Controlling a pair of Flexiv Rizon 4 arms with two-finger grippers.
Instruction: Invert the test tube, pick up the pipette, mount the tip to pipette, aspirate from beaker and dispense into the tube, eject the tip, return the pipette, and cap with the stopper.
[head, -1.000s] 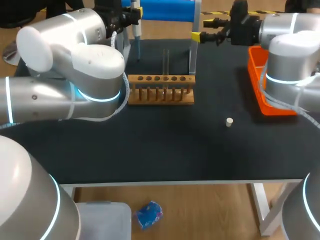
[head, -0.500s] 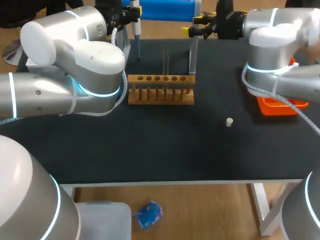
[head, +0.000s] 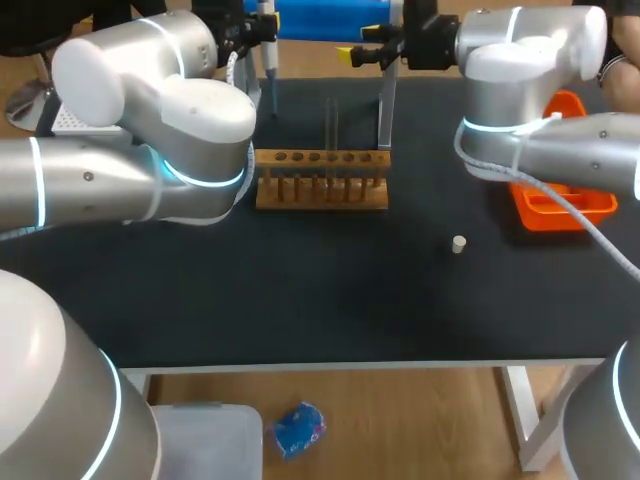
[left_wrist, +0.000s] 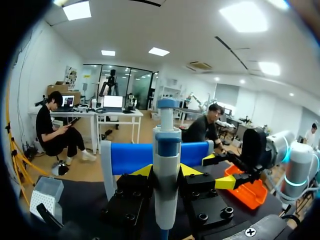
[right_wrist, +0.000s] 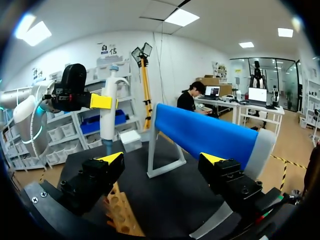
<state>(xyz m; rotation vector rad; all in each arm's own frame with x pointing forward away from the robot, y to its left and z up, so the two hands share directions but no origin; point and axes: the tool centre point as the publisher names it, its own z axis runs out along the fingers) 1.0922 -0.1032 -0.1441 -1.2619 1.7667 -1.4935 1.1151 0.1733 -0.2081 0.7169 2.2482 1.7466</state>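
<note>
The white and blue pipette (head: 267, 45) (left_wrist: 166, 170) (right_wrist: 108, 107) hangs upright in the air at the back of the table, with my left gripper (head: 255, 30) (left_wrist: 166, 172) shut on its body. My right gripper (head: 372, 52) (right_wrist: 161, 159) is open and holds nothing. It hangs level at the blue-roll pipette stand (head: 330, 18) (right_wrist: 205, 132), facing the pipette. In the wooden rack (head: 322, 180) (right_wrist: 117, 207) a clear test tube (head: 332, 125) stands upright. The small white stopper (head: 458, 243) lies on the black mat to the right of the rack.
An orange tray (head: 555, 205) sits at the right edge under my right arm. A white tip box (left_wrist: 44, 194) is at the far left. The stand's grey leg (head: 385, 110) rises just behind the rack's right end.
My right arm has swung left from above the orange tray to the blue stand, its gripper still open. The left gripper with the pipette has hardly moved.
</note>
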